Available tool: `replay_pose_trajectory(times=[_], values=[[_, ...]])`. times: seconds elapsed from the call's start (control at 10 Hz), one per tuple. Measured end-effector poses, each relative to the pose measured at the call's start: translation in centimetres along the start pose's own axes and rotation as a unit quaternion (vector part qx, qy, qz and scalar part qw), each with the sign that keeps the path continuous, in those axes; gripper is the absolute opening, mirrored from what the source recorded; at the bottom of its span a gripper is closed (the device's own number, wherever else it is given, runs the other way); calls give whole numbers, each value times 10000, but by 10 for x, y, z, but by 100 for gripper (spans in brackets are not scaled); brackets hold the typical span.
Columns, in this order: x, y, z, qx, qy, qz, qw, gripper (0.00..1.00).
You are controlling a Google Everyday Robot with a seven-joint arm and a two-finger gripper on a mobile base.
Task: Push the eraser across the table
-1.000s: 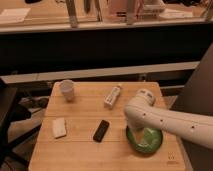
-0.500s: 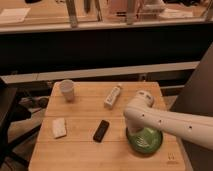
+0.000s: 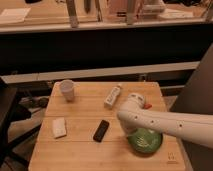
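- eraser point(image 3: 101, 130) flat on the table point(image 3: 75, 152), just left of the green plate point(image 3: 150, 143), long axis diagonal, far end leaning plate-ward
- gripper point(image 3: 131, 128) at the plate's left rim, can't tell if it's apart or together

The robot's single white arm point(image 3: 175, 127) comes in from the right edge of the scene and reaches leftward, low over the right half of the worktop point(image 3: 75, 150). It is a thick, smooth tube, broadest at the right edge and narrowing a little toward its left end. There it ends in a rounded white wrist housing point(image 3: 134, 102), which sits over the right-centre of the worktop, somewhat toward the far side. From this housing the last link turns downward and toward the near side. The end effector point(image 3: 129, 126) hangs beneath it, close above the surface and just right of the worktop's middle, with its underside in shadow.
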Motion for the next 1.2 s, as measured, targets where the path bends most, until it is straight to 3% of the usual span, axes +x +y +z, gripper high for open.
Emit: replay_pose_trajectory(times=[1.2], values=[[-84, -43, 32, -122, 214, -818, 9963, 3]])
